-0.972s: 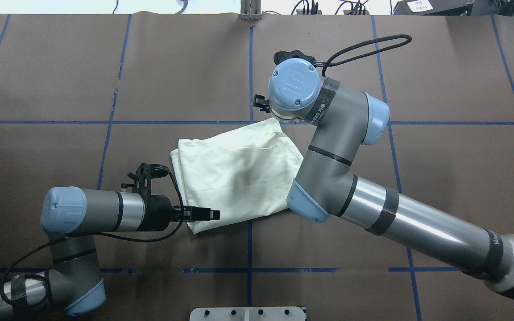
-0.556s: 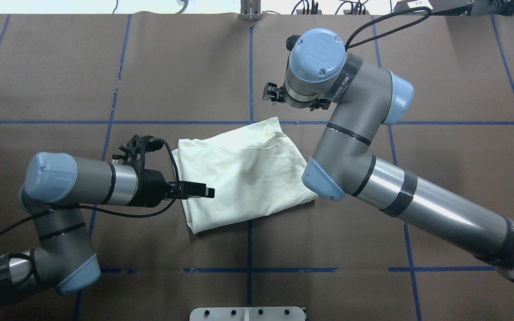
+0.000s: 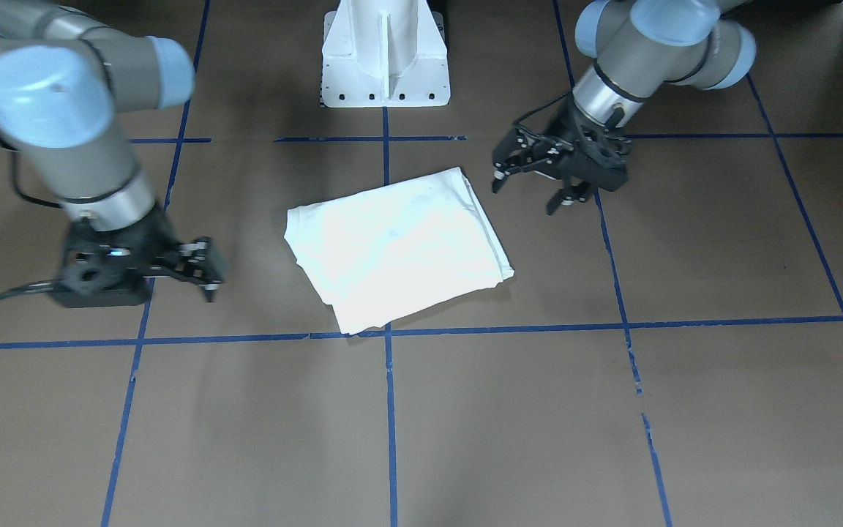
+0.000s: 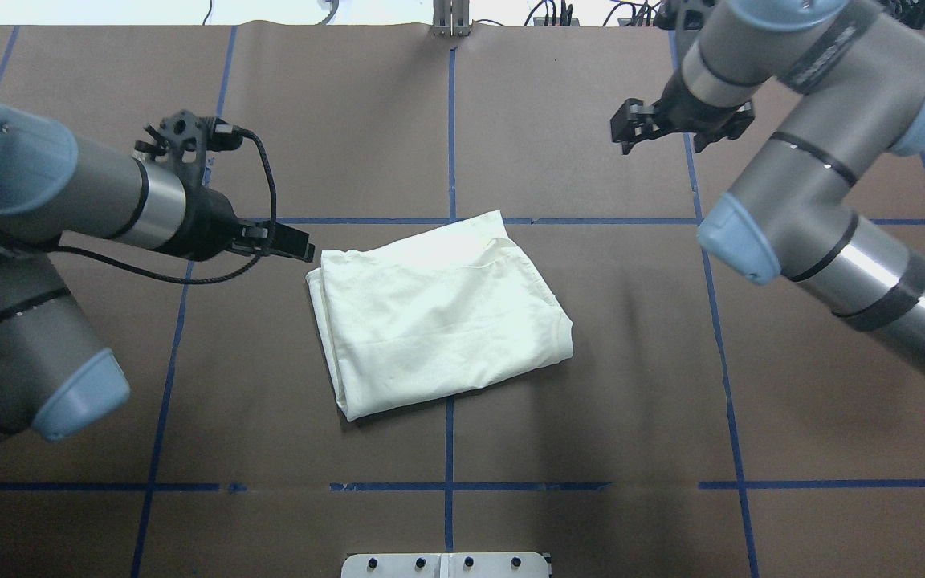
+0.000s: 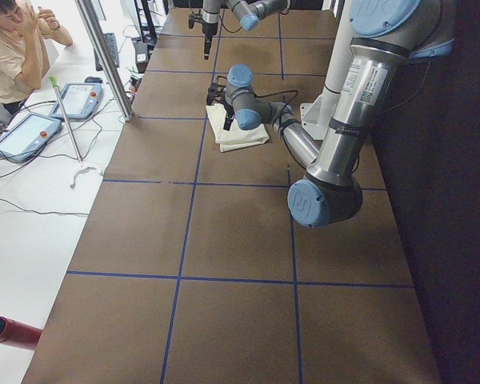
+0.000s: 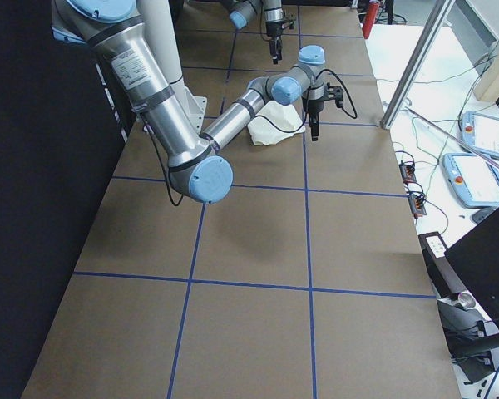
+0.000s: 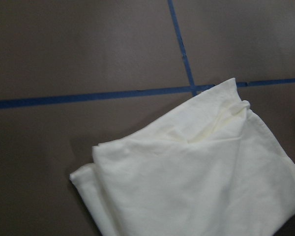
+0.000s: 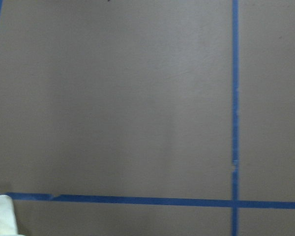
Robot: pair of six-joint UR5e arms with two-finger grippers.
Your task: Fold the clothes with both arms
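Note:
The cream shirt [image 4: 438, 309] lies folded into a rough rectangle at the table's middle, plain side up, the print hidden. It also shows in the front view [image 3: 392, 249], the left wrist view [image 7: 196, 187] and as a corner in the right wrist view [image 8: 0, 216]. My left gripper [image 4: 294, 241] hovers just off the shirt's far left corner, open and empty; in the front view [image 3: 527, 194] its fingers are spread. My right gripper [image 4: 631, 132] is far to the right of the shirt and beyond it, open and empty, also in the front view [image 3: 207, 269].
The table is brown paper with a grid of blue tape lines [image 4: 449, 120]. The white pedestal base [image 3: 385, 58] stands at the robot's edge. A metal post [image 4: 450, 20] sits at the far edge. An operator [image 5: 16, 40] sits beside the table's far end.
Both arms have pulled back from the shirt. The left gripper moved off its left edge toward the far left corner. The right gripper swung away to the far right. The shirt stays folded.

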